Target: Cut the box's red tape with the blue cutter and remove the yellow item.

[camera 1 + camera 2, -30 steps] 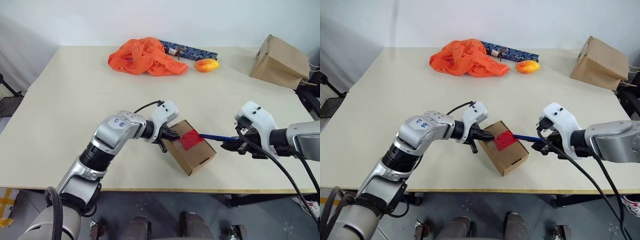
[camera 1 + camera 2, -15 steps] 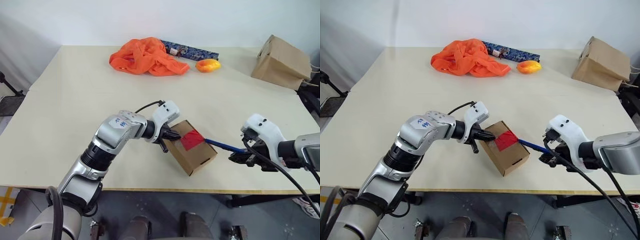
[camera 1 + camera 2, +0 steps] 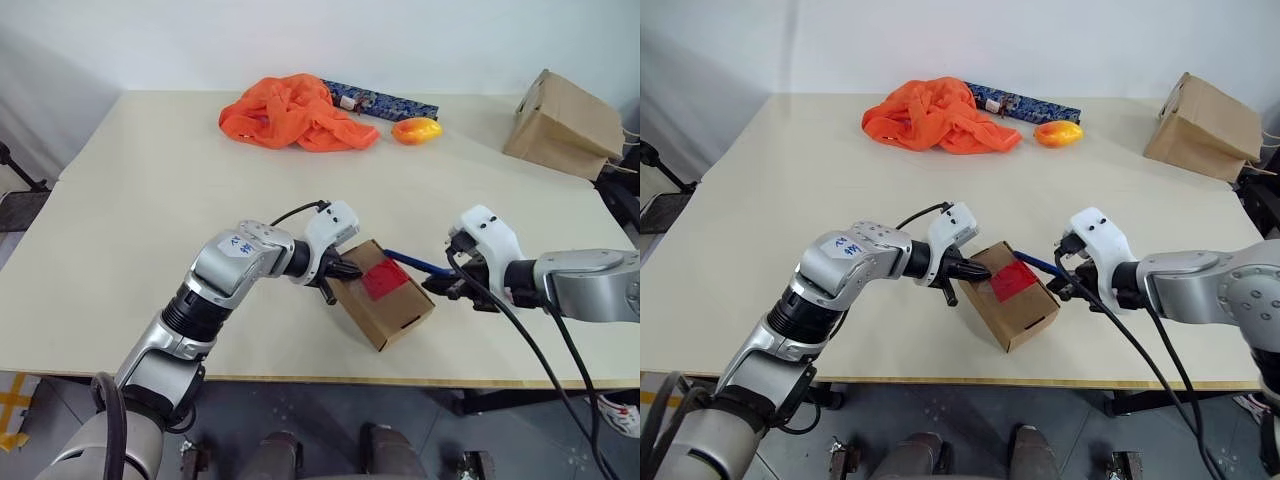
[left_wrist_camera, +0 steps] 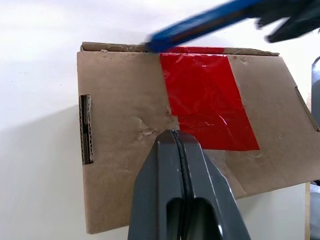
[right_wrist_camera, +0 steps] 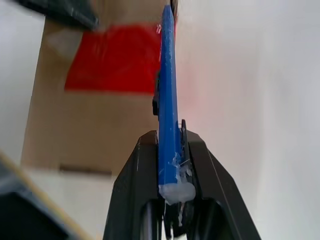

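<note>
The box (image 3: pixel 385 312), a small brown carton, lies tilted near the table's front edge, with the red tape (image 3: pixel 383 280) across its lid. My left gripper (image 3: pixel 346 270) is shut, and its tips rest on the lid (image 4: pixel 120 150) beside the tape (image 4: pixel 205 105). My right gripper (image 3: pixel 447 288) is shut on the blue cutter (image 3: pixel 412 264) just right of the box. In the right wrist view the cutter (image 5: pixel 168 95) points at the carton's far edge by the tape (image 5: pixel 115 60). Its tip (image 4: pixel 155 46) meets that edge. The yellow item is in plain view.
An orange cloth (image 3: pixel 290 112), a dark-blue patterned case (image 3: pixel 385 102) and an orange-yellow mango-shaped fruit (image 3: pixel 414 130) lie at the back of the table. A brown paper bag (image 3: pixel 562 125) stands at the back right. The table's front edge (image 3: pixel 330 380) runs close below the box.
My right gripper drew back to the right with the cutter, then came back left. The cutter's tip now sits at the box's far edge beside the tape. The left arm stayed still.
</note>
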